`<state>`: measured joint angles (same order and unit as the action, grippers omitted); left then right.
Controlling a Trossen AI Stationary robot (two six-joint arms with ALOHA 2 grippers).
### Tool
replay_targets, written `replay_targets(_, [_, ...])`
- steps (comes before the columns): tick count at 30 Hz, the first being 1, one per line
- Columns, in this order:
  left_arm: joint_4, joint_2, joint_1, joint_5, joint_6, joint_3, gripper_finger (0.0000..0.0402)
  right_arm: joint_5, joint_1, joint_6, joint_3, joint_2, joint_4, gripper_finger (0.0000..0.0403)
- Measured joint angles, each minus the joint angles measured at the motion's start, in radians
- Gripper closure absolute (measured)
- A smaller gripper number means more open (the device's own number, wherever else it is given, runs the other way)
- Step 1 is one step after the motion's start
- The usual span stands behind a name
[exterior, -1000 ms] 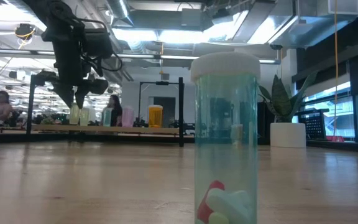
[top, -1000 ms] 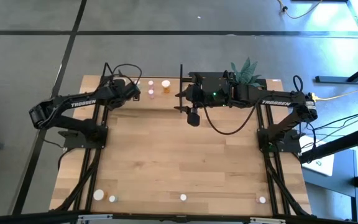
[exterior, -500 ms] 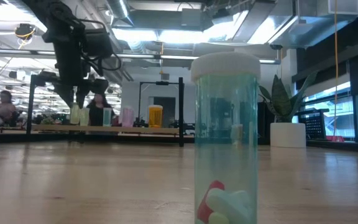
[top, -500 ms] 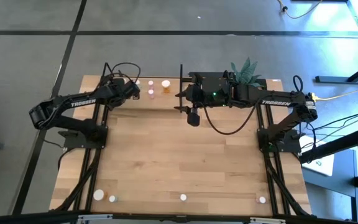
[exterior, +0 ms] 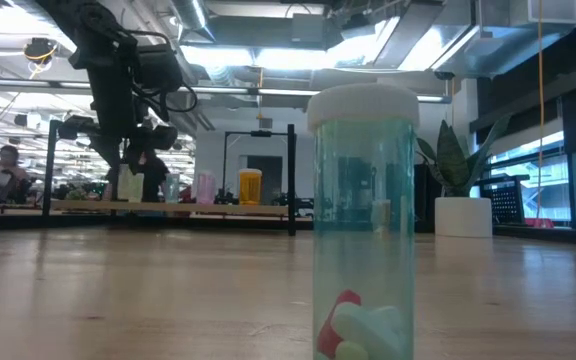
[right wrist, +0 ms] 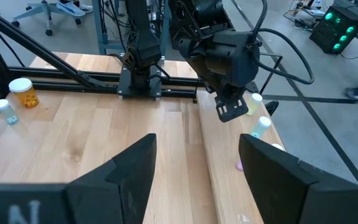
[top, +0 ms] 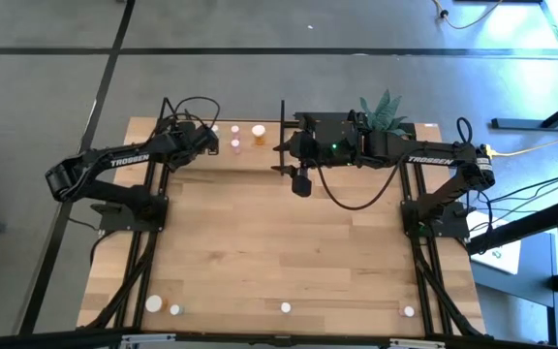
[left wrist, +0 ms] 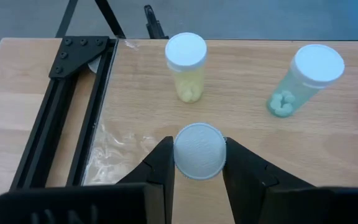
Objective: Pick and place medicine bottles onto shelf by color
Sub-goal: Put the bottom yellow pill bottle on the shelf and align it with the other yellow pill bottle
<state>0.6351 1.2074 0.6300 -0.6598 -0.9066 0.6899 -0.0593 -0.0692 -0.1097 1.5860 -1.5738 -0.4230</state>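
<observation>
My left gripper [left wrist: 199, 163] pinched a white-capped bottle [left wrist: 199, 151] over the shelf [left wrist: 241, 106], near a yellow bottle [left wrist: 186, 61] and a green bottle [left wrist: 303, 79]. Releasing it tilted could have toppled it into them. My right gripper [right wrist: 194, 163] waited, spread.

From my remote seat I take the large light-wood plank tabletop [top: 289, 242] as the landmark. At its far right corner stands a spiky green plant [top: 384, 109] in a white round pot [exterior: 463, 216]. Beyond the table's far edge, deep in the office, a seated person [exterior: 6, 170] and another person in dark clothing [exterior: 150, 172] show. Dark grey floor [top: 46, 87] surrounds the table, crossed by black lines.
</observation>
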Motion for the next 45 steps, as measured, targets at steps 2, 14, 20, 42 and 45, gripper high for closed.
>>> replay_targets(2, [0.001,0.000,0.000,0.006,-0.002,0.000,0.0311,0.000,0.000,0.000,0.000,0.000,0.000,0.0172])
replay_targets(14, [0.012,0.000,0.007,0.019,-0.063,0.000,0.0311,0.000,0.000,0.000,0.000,0.000,0.000,0.0172])
replay_targets(20, [0.012,0.000,0.007,0.019,-0.101,0.000,0.0310,0.000,0.000,0.000,0.000,0.000,0.000,0.0172])
replay_targets(42, [0.025,0.000,0.014,0.026,-0.138,0.000,0.0287,0.000,0.000,0.000,0.000,0.000,0.001,0.0172])
replay_targets(45, [0.030,0.000,0.014,0.026,-0.138,0.000,0.0279,0.000,0.000,0.000,0.000,0.000,0.001,0.0172])
